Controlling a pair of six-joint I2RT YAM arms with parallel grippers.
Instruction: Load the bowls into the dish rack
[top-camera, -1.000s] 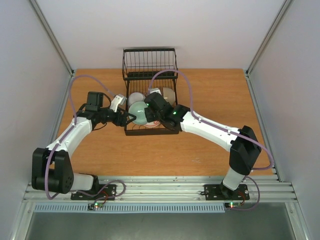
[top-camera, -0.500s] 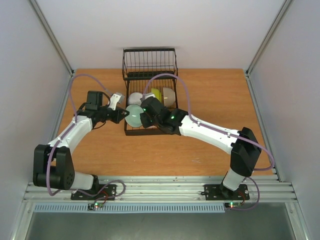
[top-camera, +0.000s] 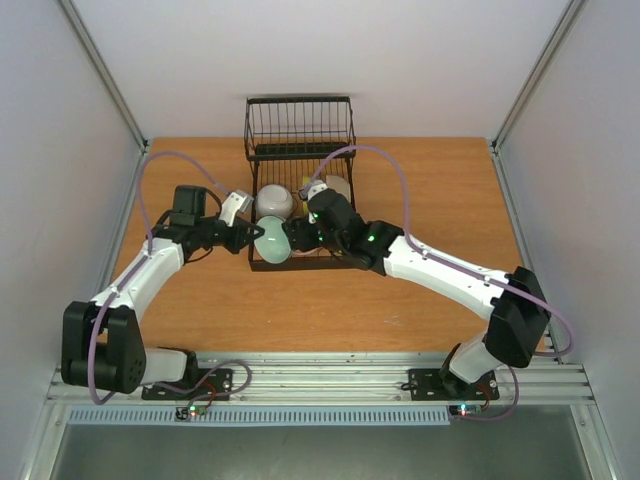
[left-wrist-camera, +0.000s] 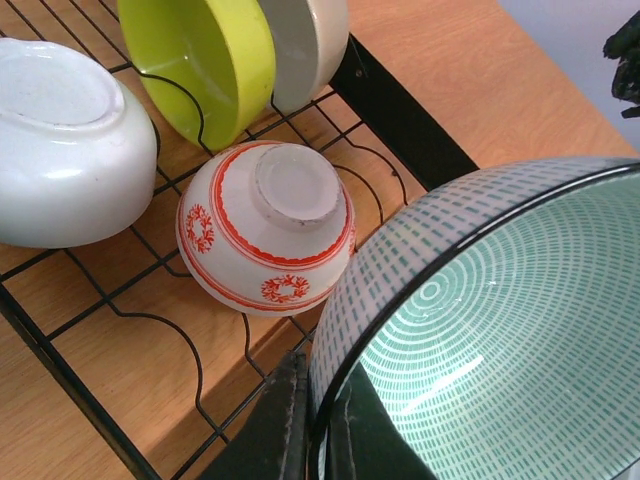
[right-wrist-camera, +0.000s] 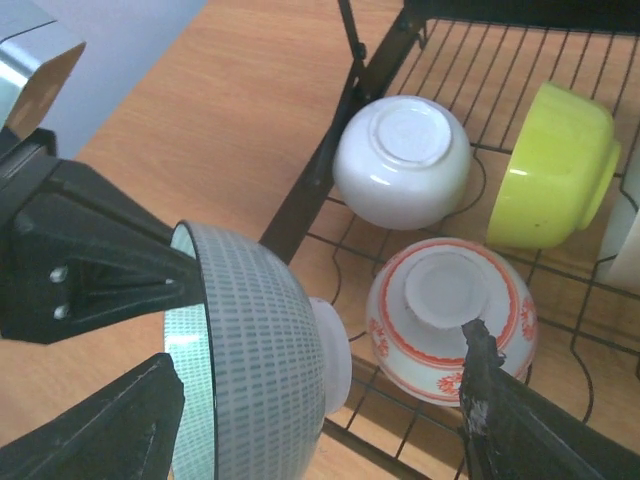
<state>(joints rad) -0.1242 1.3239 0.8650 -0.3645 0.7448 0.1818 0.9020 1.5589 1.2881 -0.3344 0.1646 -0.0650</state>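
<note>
A pale teal bowl (top-camera: 270, 240) (left-wrist-camera: 500, 330) (right-wrist-camera: 260, 350) hangs on its side over the left front edge of the black wire dish rack (top-camera: 300, 150) (left-wrist-camera: 400, 120). My left gripper (top-camera: 250, 238) (left-wrist-camera: 318, 400) is shut on its rim. My right gripper (top-camera: 292, 238) (right-wrist-camera: 305, 425) is open, one finger on each side of this bowl and neither touching it. Inside the rack lie a white bowl (top-camera: 274, 201) (left-wrist-camera: 65, 140) (right-wrist-camera: 400, 160), a red-patterned bowl (left-wrist-camera: 265, 235) (right-wrist-camera: 450, 320), a yellow-green bowl (left-wrist-camera: 200, 60) (right-wrist-camera: 555, 165) and a cream bowl (top-camera: 338, 187) (left-wrist-camera: 310, 40).
The rack's taller wire basket stands at the far end, near the back wall. Both arms meet over the rack's front half, and the right forearm (top-camera: 440, 265) crosses the table diagonally. Bare wooden tabletop (top-camera: 430, 180) lies left and right of the rack.
The left gripper has shut on the teal bowl's rim. The right gripper, which held the bowl, has opened and let it go. The bowl has shifted slightly left.
</note>
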